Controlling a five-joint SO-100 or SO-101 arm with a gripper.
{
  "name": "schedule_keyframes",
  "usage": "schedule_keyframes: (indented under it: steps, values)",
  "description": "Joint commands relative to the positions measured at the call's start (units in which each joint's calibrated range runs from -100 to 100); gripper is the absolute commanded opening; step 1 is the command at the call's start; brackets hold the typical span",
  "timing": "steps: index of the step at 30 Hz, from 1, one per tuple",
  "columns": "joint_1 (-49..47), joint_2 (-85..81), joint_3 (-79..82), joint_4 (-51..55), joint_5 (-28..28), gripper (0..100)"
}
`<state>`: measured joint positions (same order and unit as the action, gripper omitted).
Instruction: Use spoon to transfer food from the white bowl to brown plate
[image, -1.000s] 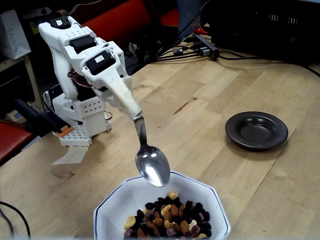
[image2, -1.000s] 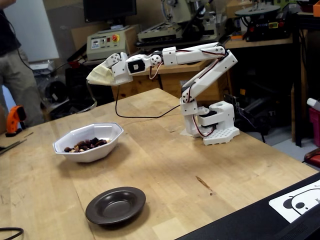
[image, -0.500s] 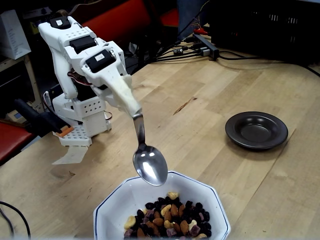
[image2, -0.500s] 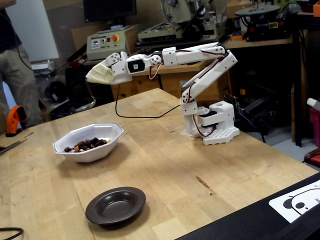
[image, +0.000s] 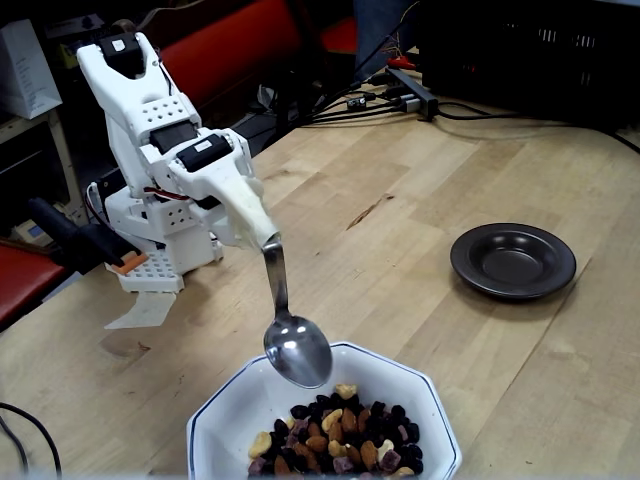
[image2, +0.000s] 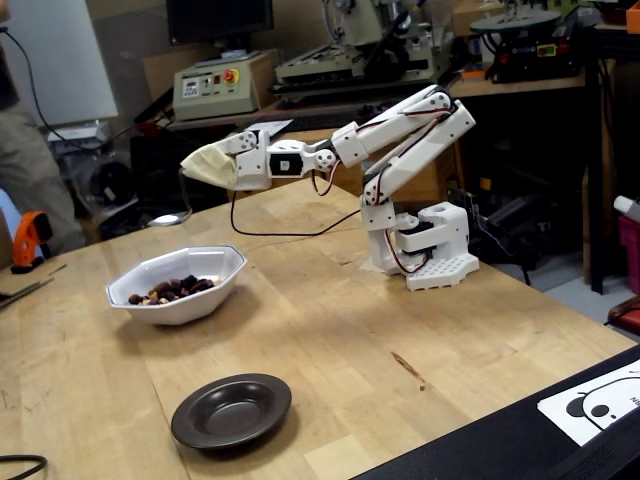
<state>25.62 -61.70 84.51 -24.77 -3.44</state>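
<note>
In a fixed view taken from close beside the large white octagonal ceramic bowl (image: 215, 425), the shiny silver metal spoon (image: 296, 345) hangs down from the white arm's gripper (image: 262, 232), its oval bowl just above the white bowl's far rim and empty. The cream-coloured tape (image: 250, 212) wraps the handle end and covers the gripper's tip, so the fingers cannot be made out; the spoon is fixed there, but whether the fingers are together or apart cannot be told.

The side-on fixed view shows what the close one does not: the whole arm stretched out from its white base (image2: 437, 258) over the pale wooden table (image2: 420, 330), and the gripper (image2: 200, 165) held well above the white bowl (image2: 180, 300). Here the spoon (image2: 170, 218) is only a thin line with a pale oval below the taped end.

The white bowl holds the trail mix of tan almonds, pale cashews and dark raisins (image: 345, 435), heaped below the spoon's tip. The small round dark brown glossy plate (image: 513, 260) sits well apart from the fingers, with nothing in it in both fixed views.
</note>
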Motion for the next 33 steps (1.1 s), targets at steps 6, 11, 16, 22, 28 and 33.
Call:
schedule_keyframes:
  steps: [6,11,16,22,28,33]
  values:
    - [2.0,-1.0,1.9,-2.5,0.1,4]
    - [5.3,-1.0,3.1,-2.5,0.1,4]
    - [7.7,-1.0,3.1,-2.5,0.1,4]
    - [7.9,-1.0,3.1,-2.4,-0.3,4]
    - [8.2,-1.0,3.1,-2.1,-3.6,4]
    - [8.2,-1.0,3.1,-1.8,-3.8,4]
